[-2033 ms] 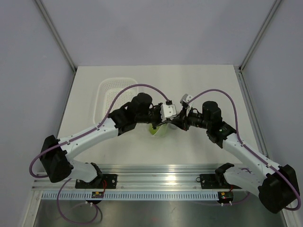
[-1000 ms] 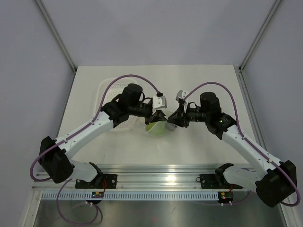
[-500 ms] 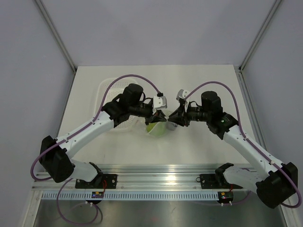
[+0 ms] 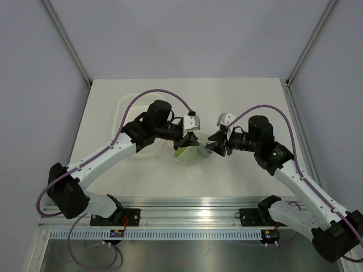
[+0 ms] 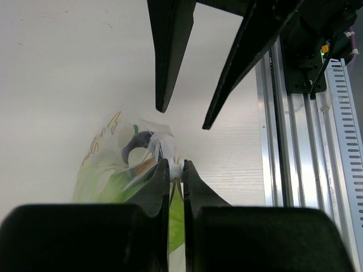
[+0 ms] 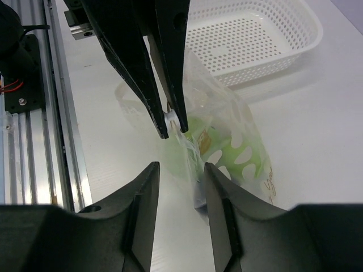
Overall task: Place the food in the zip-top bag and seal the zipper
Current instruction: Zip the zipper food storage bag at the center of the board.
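The zip-top bag (image 4: 187,153) lies at the table's middle, clear with cream-white dots. The green food shows through the bag in the right wrist view (image 6: 232,150). A small dark piece (image 5: 139,140) sits near the bag's mouth. My left gripper (image 5: 176,165) is shut on the zipper (image 6: 173,118) edge at the bag's mouth, pinching a small white bit there. It also shows in the top view (image 4: 191,140). My right gripper (image 6: 180,170) is open and empty, a short way right of the bag (image 6: 227,124). In the top view the right gripper (image 4: 215,145) faces the left one.
A white perforated tray (image 4: 133,107) stands behind and left of the bag, partly under my left arm; it also shows in the right wrist view (image 6: 255,34). The aluminium rail (image 4: 187,207) runs along the near edge.
My right arm has risen a little and its gripper has opened partway, still near the bag's mouth. My left gripper has stayed pinched on the bag's top edge since one second ago.
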Tool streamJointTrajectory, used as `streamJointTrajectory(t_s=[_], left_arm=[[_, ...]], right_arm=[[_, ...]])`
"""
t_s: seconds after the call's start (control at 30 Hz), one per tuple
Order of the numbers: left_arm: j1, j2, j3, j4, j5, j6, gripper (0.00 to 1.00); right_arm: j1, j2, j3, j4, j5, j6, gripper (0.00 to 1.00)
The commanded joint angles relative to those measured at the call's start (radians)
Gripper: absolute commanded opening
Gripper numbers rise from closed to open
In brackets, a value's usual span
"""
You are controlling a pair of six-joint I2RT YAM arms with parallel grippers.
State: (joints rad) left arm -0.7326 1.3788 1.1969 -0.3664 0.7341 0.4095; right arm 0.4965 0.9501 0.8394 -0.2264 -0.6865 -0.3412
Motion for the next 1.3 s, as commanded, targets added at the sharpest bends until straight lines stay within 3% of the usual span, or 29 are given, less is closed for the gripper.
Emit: streamJointTrajectory(t_s=[0.0,0.33,0.43,0.6,0.77,1.27], left_arm=[[0.007,-0.004,0.059,0.029,0.030,0.015,0.00],[0.009,0.006,0.072,0.020,0.054,0.011,0.00],[0.009,0.011,0.078,0.017,0.056,0.006,0.00],[0.007,0.014,0.082,0.006,0.056,0.006,0.00],[0.007,0.014,0.081,0.003,0.054,0.011,0.00],[0.048,0.014,0.052,-0.017,0.051,0.023,0.00]], right_arm=[[0.005,0.007,-0.020,0.084,-0.015,-0.018,0.46],[0.060,0.093,-0.016,0.159,0.011,-0.027,0.44],[0.074,0.114,-0.011,0.182,0.028,-0.032,0.39],[0.076,0.118,-0.010,0.196,0.028,-0.032,0.17],[0.076,0.099,-0.019,0.203,0.044,-0.027,0.01],[0.076,-0.019,-0.102,0.275,0.200,0.021,0.00]])
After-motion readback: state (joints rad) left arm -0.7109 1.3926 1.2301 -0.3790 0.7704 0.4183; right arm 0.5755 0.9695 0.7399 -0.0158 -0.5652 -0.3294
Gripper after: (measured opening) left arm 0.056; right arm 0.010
